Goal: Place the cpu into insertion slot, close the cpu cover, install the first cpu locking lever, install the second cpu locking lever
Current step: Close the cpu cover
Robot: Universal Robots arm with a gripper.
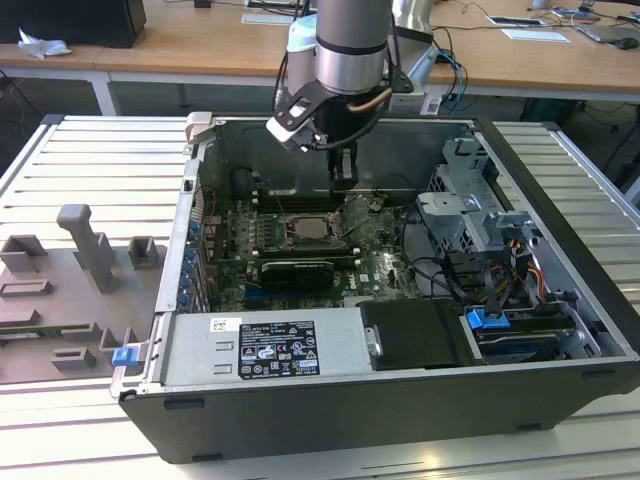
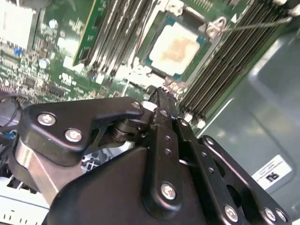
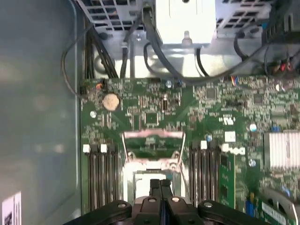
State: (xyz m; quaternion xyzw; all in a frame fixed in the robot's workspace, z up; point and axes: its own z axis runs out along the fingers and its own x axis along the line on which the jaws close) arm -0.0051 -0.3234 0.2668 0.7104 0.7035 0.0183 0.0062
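Exterior view high above the motherboard (image 1: 385, 262), off the long wall of the open case (image 1: 300, 420), angled down, mid-distance, first wrist view close, straight down over the pincer (image 3: 160, 183), second wrist view closer, slanted past the pincer, all sharing the patch around the cpu (image 2: 180, 47)

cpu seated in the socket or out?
In. In the second wrist view the cpu lies flat within the insertion slot, pale metal top facing up.

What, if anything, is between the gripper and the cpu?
Nothing visible. In the second wrist view the gripper, fingers together and empty, hangs over the motherboard near the cpu, whose silver top lies bare in the insertion slot.
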